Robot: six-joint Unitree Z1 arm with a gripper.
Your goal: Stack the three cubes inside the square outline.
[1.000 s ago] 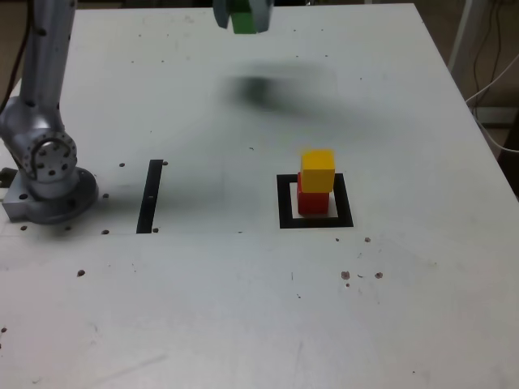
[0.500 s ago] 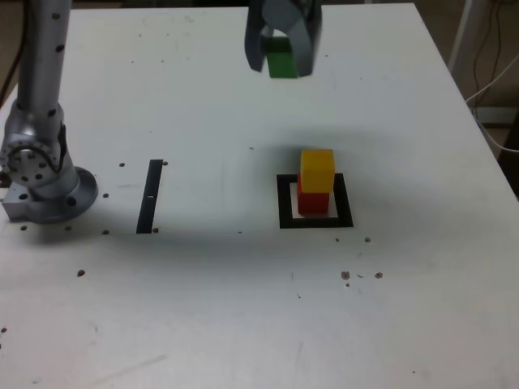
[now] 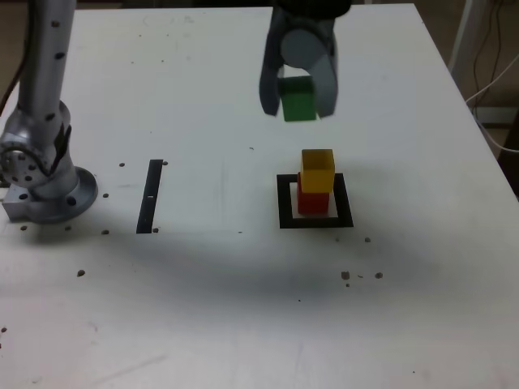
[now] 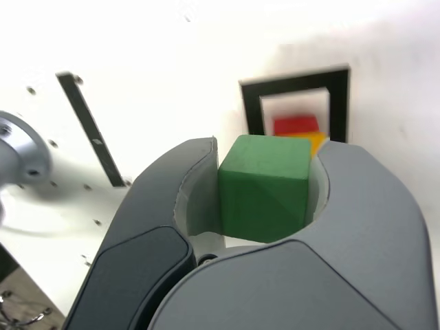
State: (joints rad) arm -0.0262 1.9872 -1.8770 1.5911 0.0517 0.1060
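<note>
Above the yellow cube [image 3: 317,170] — fingers [image 3: 268,85] pinching the green cube [image 3: 298,103], slightly tilted.

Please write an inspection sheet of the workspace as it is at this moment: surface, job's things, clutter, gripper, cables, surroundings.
Surface: white table, small dark specks.
Job's things: yellow cube on red cube inside square outline; green cube held in the air, above and behind the stack.
Clutter: black strip near arm base.
Gripper: gripper shut on green cube, fingers on both sides.
Cables: white cables beyond the table's right edge.
Surroundings: nothing seen clearly.
</note>
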